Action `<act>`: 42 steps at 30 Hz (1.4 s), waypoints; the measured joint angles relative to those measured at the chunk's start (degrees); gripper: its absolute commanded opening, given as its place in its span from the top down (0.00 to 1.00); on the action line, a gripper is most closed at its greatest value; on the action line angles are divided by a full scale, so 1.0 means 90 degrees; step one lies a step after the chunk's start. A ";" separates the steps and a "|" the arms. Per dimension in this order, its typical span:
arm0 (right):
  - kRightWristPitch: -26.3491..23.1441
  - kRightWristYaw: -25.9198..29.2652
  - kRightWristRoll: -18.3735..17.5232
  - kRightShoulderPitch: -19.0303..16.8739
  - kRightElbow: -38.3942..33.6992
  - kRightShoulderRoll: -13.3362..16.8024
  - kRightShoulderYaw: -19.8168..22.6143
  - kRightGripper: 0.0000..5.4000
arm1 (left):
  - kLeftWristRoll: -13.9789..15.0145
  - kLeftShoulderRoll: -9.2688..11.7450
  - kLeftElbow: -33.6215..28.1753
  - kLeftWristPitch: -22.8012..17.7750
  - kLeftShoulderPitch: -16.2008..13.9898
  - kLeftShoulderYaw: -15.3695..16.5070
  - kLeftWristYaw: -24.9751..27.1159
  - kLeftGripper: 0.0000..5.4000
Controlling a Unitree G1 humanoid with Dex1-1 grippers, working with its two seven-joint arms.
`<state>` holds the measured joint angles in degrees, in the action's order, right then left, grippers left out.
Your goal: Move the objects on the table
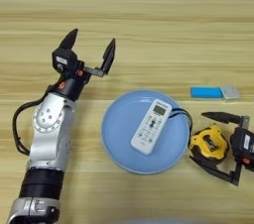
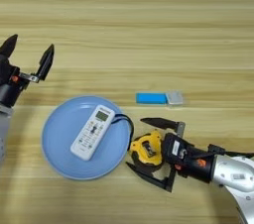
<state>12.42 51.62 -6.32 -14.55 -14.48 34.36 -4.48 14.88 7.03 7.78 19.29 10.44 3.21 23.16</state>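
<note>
Four objects lie on the surface, a light wooden top with grain running crosswise. Right end effector spread wide, its two black fingers either side of the tape measure; the upper finger sits above the yellow case, the lower finger below it, neither plainly pressing, so it has hold of nothing as far as I can see. Tape measure judged dense and rigid for its size, hard casing likely a bit slick; best taken across the flat sides of the case. Its black strap curls from the case toward the plate and appears to lie over the rim, so it may drag. Plate just beyond the fingertips, with the remote lying slantwise on it. Plate probably stiff, smooth, possibly breakable; remote light and liable to slide if the plate tilts. Small blue bar lies close above the upper finger, thin and flat, awkward to pinch off the wood. Left end effector hovers well off to the far side of the plate, fingers parted wide, empty. Plenty of bare wood all round.
</note>
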 measured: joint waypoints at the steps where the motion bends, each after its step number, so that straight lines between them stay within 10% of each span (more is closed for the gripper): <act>1: 0.0072 -0.0083 0.0061 0.0051 0.0054 -0.0035 -0.0014 0.01 | 0.0002 0.0000 0.0000 0.0000 0.0000 0.0000 0.0000 0.00; 11: 0.0531 -0.0562 0.0770 0.0221 0.0937 -0.0016 -0.0175 0.01 | 0.0023 0.0001 -0.0024 0.0001 -0.0026 0.0033 -0.0003 0.00; 42: 0.0895 -0.1055 0.0471 0.0742 0.1578 0.0099 0.0141 0.01 | 0.0021 0.0033 -0.0078 -0.0001 -0.0133 0.0051 0.0000 0.00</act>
<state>20.48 42.12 -2.08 -7.87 -0.28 35.25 -3.21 15.07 7.32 7.08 19.28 9.24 3.67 23.16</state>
